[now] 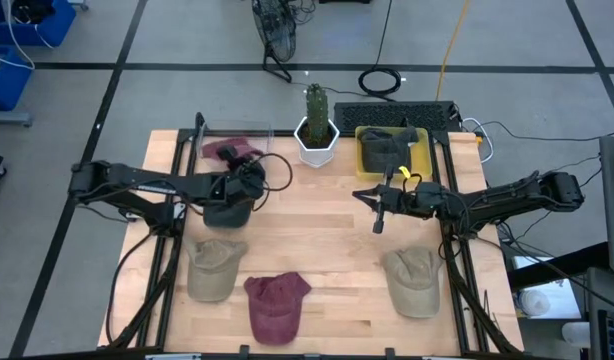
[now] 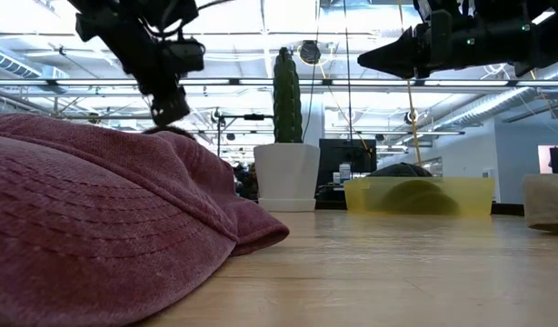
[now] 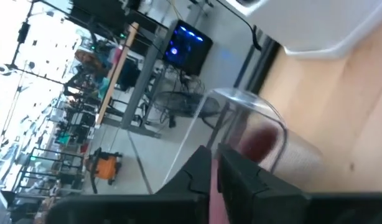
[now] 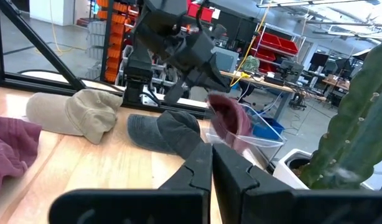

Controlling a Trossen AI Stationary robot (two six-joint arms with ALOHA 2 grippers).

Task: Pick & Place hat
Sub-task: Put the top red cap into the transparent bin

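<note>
Left pincer (image 1: 249,180) closed on maroon hat (image 1: 230,208), near tabletop's (image 1: 327,250) left edge, hat directly beneath it. Right pincer (image 1: 379,222) closed, empty, mid-tabletop.

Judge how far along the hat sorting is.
Done: a dark hat lies in the yellow bin. In hand: the left claw is shut on a maroon hat. Left: two tan hats, a grey hat and another maroon hat on the table. The right claw waits above it, shut.
</note>
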